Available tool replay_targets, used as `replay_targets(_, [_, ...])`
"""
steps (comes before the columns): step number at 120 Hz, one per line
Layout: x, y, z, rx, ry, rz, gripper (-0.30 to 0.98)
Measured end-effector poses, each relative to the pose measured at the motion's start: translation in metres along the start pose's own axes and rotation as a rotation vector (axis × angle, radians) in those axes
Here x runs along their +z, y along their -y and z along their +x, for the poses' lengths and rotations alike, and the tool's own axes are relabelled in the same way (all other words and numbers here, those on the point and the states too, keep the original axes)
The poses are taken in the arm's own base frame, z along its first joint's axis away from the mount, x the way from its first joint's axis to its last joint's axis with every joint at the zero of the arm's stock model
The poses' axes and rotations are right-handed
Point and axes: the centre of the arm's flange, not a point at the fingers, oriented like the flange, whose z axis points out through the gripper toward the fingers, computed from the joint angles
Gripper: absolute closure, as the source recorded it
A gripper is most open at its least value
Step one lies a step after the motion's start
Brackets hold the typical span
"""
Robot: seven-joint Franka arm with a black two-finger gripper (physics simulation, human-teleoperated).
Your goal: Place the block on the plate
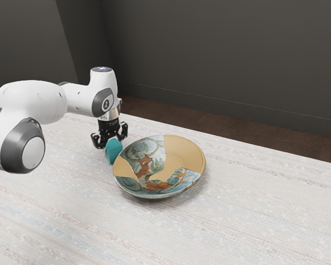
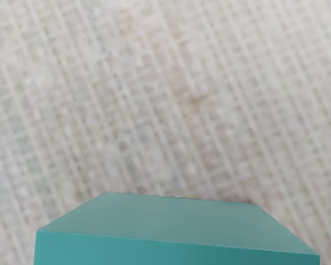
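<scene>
The black gripper (image 1: 110,134) points down toward the table, beside the plate on the exterior view's left. At its lower end is the teal block (image 1: 113,150), very close to the plate's rim; whether it is held cannot be made out. In the wrist view the block (image 2: 176,223) lies large and close under my hand, its flat upper face and one side showing. The wide, shallow plate (image 1: 185,154) has a tan and painted patchwork pattern, with no block on it.
A pale woven-patterned tabletop (image 1: 248,221) lies under the plate and stretches toward the exterior view's right. Behind the table are a brown floor (image 1: 254,137) and a dark wall (image 1: 226,61).
</scene>
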Motion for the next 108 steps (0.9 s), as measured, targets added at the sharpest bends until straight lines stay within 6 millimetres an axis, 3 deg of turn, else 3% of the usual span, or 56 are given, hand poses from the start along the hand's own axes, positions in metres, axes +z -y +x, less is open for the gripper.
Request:
replay_targets(19, [-0.005,0.0,0.001,0.001,-0.004,-0.005,0.29])
replay_targets(28, [-0.019,0.002,0.002,-0.002,-0.013,-0.018,0.3])
replay_targets(36, [-0.045,0.005,0.004,-0.007,-0.026,-0.043,0.3])
replay_targets(48, [-0.103,0.009,-0.006,0.001,-0.048,-0.097,0.29])
replay_targets(56, [-0.136,0.012,-0.022,0.012,-0.052,-0.125,0.29])
replay_targets(66, [-0.157,0.004,-0.057,0.047,-0.03,-0.149,0.28])
replay_targets(84, [-0.163,-0.011,-0.121,0.095,0.023,-0.158,0.28])
replay_targets(108, [-0.133,-0.016,-0.18,0.098,0.082,-0.124,0.28])
